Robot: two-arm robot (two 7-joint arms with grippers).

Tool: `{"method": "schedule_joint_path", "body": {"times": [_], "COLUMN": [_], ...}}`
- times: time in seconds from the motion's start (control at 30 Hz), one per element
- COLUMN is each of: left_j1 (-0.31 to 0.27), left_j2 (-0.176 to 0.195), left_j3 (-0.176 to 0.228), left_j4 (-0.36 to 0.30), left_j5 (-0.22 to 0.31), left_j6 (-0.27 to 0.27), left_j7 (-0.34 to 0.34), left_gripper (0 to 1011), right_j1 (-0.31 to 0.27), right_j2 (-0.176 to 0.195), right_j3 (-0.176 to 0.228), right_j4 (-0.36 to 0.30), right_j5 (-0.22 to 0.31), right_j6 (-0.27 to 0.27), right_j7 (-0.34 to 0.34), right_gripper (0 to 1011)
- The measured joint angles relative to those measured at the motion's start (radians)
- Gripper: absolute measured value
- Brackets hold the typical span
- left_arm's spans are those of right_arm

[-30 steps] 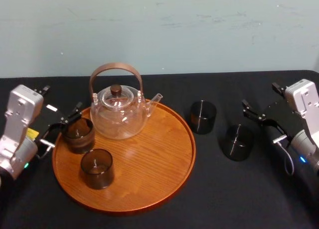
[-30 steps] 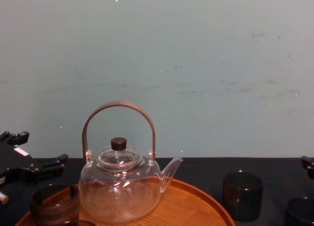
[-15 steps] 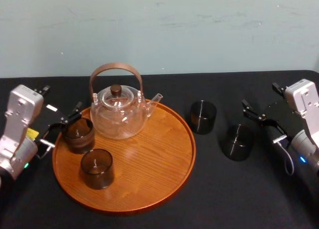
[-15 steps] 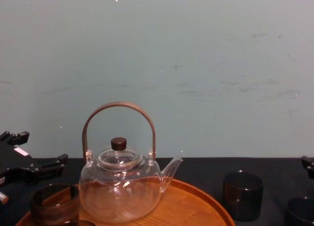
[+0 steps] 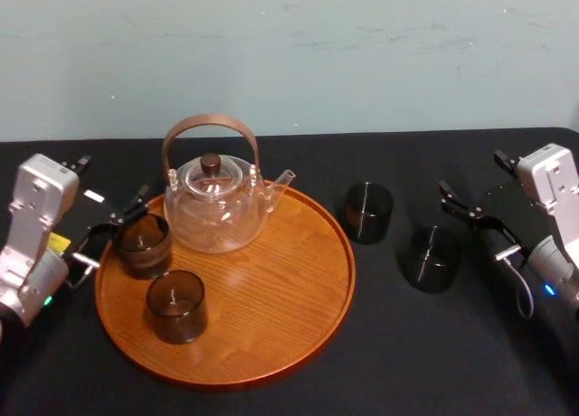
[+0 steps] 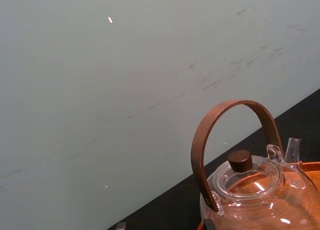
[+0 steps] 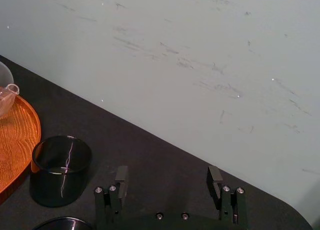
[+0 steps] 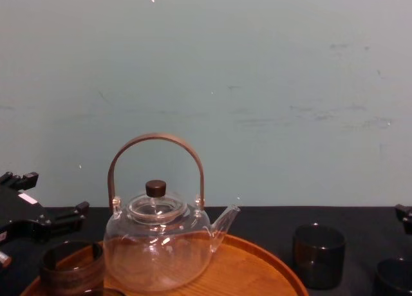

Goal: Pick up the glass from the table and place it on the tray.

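Note:
The round orange-brown tray [image 5: 298,298] lies at the table's centre and carries two brown glasses, one at its left edge [image 5: 143,244] and one nearer me [image 5: 175,305]. Two dark glasses stand on the black table to the tray's right, one close to it [image 5: 368,212] and one farther right [image 5: 431,258]. My left gripper [image 5: 110,181] is open, just left of and above the left-edge glass [image 8: 71,267], not gripping it. My right gripper [image 5: 470,174] is open, right of the far-right glass, with nothing between its fingers [image 7: 121,176].
A clear glass teapot [image 5: 215,203] with a brown arched handle stands at the back of the tray. A pale wall [image 5: 289,54] closes the table's far side. Bare black tabletop [image 5: 434,362] stretches in front of the two dark glasses.

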State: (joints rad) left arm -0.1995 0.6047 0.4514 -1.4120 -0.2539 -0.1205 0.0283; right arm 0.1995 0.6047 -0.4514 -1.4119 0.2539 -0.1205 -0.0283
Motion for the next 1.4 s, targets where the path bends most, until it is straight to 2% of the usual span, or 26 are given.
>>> {"method": "schedule_joint_path", "body": {"times": [0.3,0.5,0.7,1.1,1.4], "left_j1": [0.0,0.0,0.0,0.0,0.0], "left_j2": [0.0,0.0,0.0,0.0,0.0], "left_j3": [0.0,0.0,0.0,0.0,0.0], "left_j4": [0.0,0.0,0.0,0.0,0.0], "left_j5": [0.0,0.0,0.0,0.0,0.0], "left_j6": [0.0,0.0,0.0,0.0,0.0], "left_j7": [0.0,0.0,0.0,0.0,0.0], "left_gripper": [1001,1001,1001,1001,1001], "right_j1": [0.0,-0.022,-0.078,-0.244,-0.324], "right_j2": [0.0,0.012,0.038,0.093,0.108], "right_j3": [0.0,0.016,0.032,0.081,0.114], "right_j4": [0.0,-0.024,-0.087,-0.234,-0.287], "right_j5": [0.0,0.017,0.017,0.004,0.032], "right_j6": [0.0,-0.01,-0.019,-0.043,-0.046], "right_j7": [0.0,0.053,0.075,0.076,0.095], "right_gripper": [1002,1002,1003,1002,1003]}}
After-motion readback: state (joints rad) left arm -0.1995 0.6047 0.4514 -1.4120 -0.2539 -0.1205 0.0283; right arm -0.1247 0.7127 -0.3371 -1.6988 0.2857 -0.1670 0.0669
